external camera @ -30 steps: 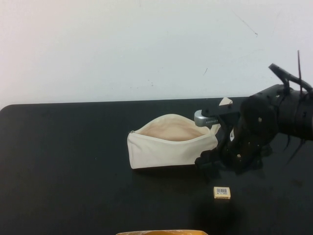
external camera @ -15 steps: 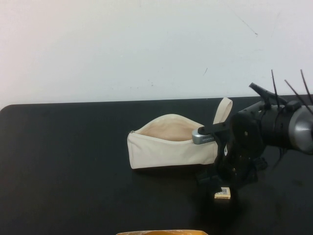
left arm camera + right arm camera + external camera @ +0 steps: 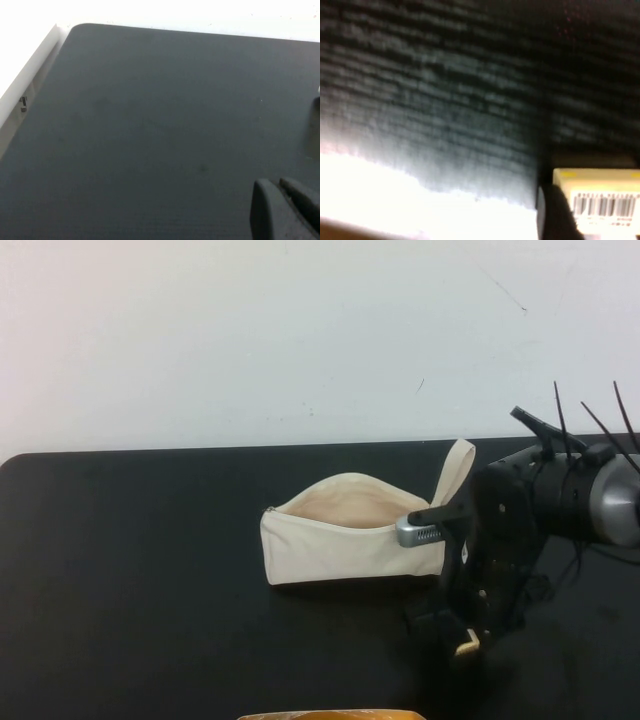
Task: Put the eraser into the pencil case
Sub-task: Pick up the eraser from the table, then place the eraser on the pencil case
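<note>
The pencil case (image 3: 340, 540) is a cream-white pouch lying near the middle of the black table, zip open, beige lining showing, its wrist loop (image 3: 455, 468) standing up at its right end. My right gripper (image 3: 462, 638) is down on the table in front of the pouch's right end, shut on the eraser (image 3: 466, 645), of which only a pale corner shows. In the right wrist view the eraser (image 3: 600, 200) shows its barcode label, with one dark finger (image 3: 555, 212) against its side. My left gripper (image 3: 274, 184) is shut and empty over bare table, out of the high view.
The black table (image 3: 130, 570) ends at a white wall behind. A tan object (image 3: 330, 715) pokes in at the front edge. The right arm's body and cables (image 3: 560, 500) hang over the table's right side.
My right gripper has come down and forward from beside the pouch onto the eraser, which is now mostly covered. The pouch has not moved.
</note>
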{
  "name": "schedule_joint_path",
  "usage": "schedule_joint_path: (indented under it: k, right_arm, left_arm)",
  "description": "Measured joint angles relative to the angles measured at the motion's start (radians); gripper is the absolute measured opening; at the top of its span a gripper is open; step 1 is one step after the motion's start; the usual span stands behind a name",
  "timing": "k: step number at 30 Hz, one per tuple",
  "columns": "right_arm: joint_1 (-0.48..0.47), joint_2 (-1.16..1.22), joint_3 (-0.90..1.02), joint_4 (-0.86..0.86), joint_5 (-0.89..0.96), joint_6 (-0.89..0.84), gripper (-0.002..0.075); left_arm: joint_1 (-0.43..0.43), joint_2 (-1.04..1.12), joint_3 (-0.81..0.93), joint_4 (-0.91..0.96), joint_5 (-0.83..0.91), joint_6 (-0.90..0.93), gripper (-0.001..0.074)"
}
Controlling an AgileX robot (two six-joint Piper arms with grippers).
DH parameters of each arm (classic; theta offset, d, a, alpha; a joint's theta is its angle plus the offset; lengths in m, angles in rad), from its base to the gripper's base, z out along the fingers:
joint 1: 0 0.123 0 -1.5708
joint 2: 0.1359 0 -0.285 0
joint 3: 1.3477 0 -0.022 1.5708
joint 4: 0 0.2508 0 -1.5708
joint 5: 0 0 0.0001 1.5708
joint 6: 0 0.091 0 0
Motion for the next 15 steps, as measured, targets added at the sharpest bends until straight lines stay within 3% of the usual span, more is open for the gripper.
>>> schedule_joint_path:
  k: [9, 15]
  right_arm:
    - [0.000, -0.224, 0.002, 0.072, 0.039, -0.214, 0.0304]
    - [0.000, -0.359, 0.002, 0.270, -0.219, -0.446, 0.0304]
  left_arm:
    - [0.000, 0.000, 0.000, 0.000, 0.000, 0.000, -0.0001]
    - [0.000, 0.000, 0.000, 0.000, 0.000, 0.000, -0.0001]
